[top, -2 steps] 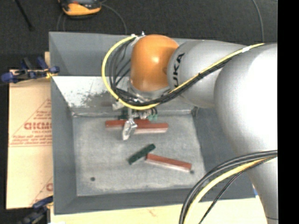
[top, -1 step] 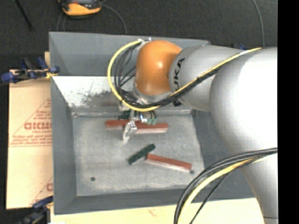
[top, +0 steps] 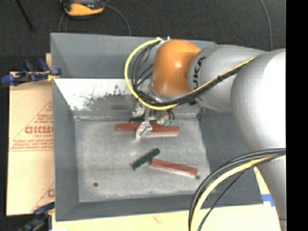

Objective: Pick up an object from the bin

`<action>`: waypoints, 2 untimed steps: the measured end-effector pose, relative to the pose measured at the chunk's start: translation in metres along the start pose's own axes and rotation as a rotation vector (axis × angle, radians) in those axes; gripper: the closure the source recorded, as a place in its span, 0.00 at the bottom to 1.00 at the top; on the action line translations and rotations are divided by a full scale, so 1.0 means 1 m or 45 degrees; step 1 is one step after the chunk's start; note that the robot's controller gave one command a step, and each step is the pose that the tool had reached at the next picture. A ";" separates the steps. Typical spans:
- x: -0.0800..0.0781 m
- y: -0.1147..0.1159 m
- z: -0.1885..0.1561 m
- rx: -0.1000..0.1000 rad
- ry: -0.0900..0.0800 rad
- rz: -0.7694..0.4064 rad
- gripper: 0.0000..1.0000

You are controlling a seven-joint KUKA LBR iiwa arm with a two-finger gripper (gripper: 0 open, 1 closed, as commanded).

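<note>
Bin (top: 65,143): grey metal, a few loose things on the floor, no heap.
Arm: reached in from the right edge; orange wrist cover (top: 171,66) is hung over the rear-centre of the floor.
Gripper (top: 143,125): seen low at the rear-centre, right over a long red-brown bar (top: 124,127). Contact w/ the bar looks likely but can't be confirmed.
Jaws: state can't be told; metal parts are seen at the bar, but gap or no gap isn't made out.
Task's thing (judged): that red-brown bar, laid flat, approx. parallel to the rear wall and just in front of it. Both ends are seen sticking out either side of the gripper.
Beside it: small green piece (top: 169,122), touching or just beside the bar's right part, on the rear-wall side; which one can't be told.
Others: dark green short bar (top: 146,159), tilted, mid-floor; second red-brown bar (top: 174,168) toward the front-right corner, its end near or touching the green one. Both are apart from the gripper.
Step in hand (judged): closing in on the rear bar; nothing is seen lifted yet.
Done well: bar to be taken across its narrow width, near the middle, so it isn't tipped on the lift. Green piece to be kept out of the pinch. Rear wall is near, so the lift is best made straight up, w/o drag.
Risk (judged): thin flat bar, could be pivoted or slipped if gripped off-centre.
</note>
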State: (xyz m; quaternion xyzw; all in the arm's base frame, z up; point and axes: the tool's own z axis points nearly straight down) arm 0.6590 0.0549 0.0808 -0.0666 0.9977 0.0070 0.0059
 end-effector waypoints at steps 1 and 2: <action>0.000 0.000 0.000 0.000 0.000 0.003 1.00; -0.004 0.000 -0.094 0.016 0.001 -0.001 1.00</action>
